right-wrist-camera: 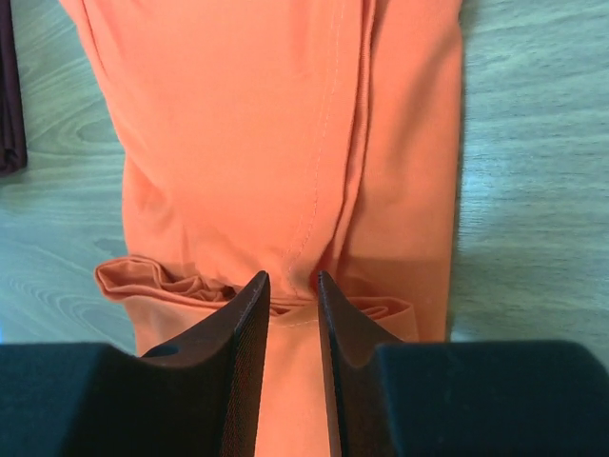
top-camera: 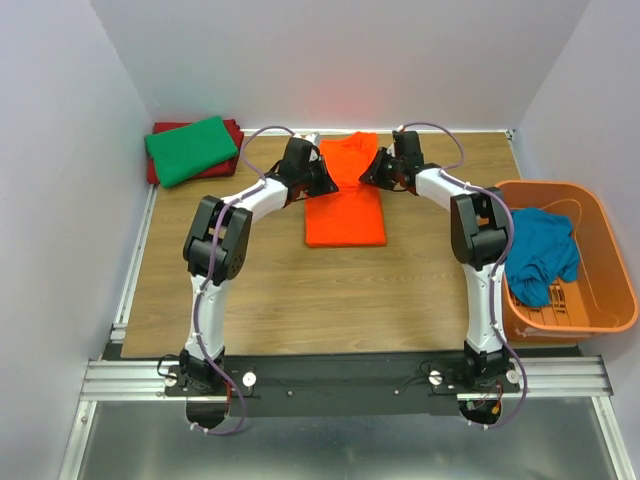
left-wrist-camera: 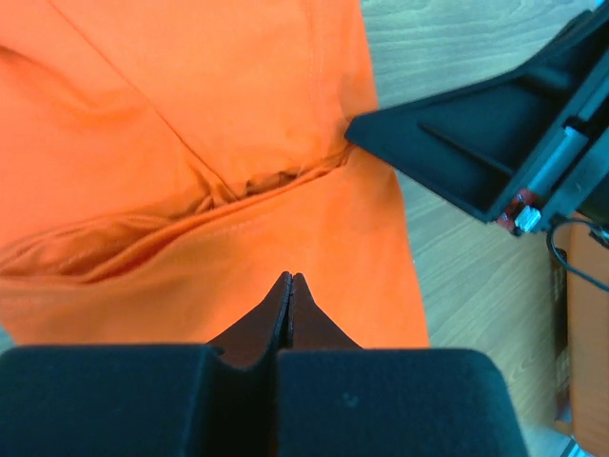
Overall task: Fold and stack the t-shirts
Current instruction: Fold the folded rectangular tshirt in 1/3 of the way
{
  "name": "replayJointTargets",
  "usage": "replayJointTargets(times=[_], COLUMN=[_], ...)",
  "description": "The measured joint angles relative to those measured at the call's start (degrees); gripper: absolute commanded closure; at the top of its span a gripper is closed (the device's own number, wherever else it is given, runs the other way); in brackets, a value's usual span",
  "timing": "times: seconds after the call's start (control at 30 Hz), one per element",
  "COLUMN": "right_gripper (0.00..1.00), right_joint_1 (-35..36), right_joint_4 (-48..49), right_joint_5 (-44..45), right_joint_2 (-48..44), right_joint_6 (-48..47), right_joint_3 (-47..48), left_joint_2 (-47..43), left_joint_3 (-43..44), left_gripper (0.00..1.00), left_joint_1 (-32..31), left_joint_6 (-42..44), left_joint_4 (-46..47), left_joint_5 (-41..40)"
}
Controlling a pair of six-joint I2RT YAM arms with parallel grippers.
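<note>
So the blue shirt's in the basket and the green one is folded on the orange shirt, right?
Not quite: the green shirt lies on the dark red shirt, as the top view shows. The blue shirt is in the basket.

White arm links point(top-camera: 205, 310), black joints point(top-camera: 218, 240), purple cables point(top-camera: 266, 129), black wedge-shaped gripper fingers point(right-wrist-camera: 243, 333).

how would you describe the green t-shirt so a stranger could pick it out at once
Look at the far left corner of the wooden table. A folded green t-shirt lies there on top of a dark red t-shirt. It is the only green cloth and the upper one of that pile.
</note>
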Motion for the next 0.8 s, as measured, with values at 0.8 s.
replayJointTargets(times=[0.8], right_gripper=[0.59], right_joint_1=[0.50], right_joint_4=[1.22], right_joint_5=[3.02], right_joint_2=[-28.22], right_joint_6=[-0.44], right_joint_3=[-33.68], left_joint_2=[-1.66], left_joint_3=[-2.27], left_gripper=[0.69], left_joint_1=[2.21], left_joint_6=[-0.33], left_joint_4=[-1.03], left_joint_5=[0.15])
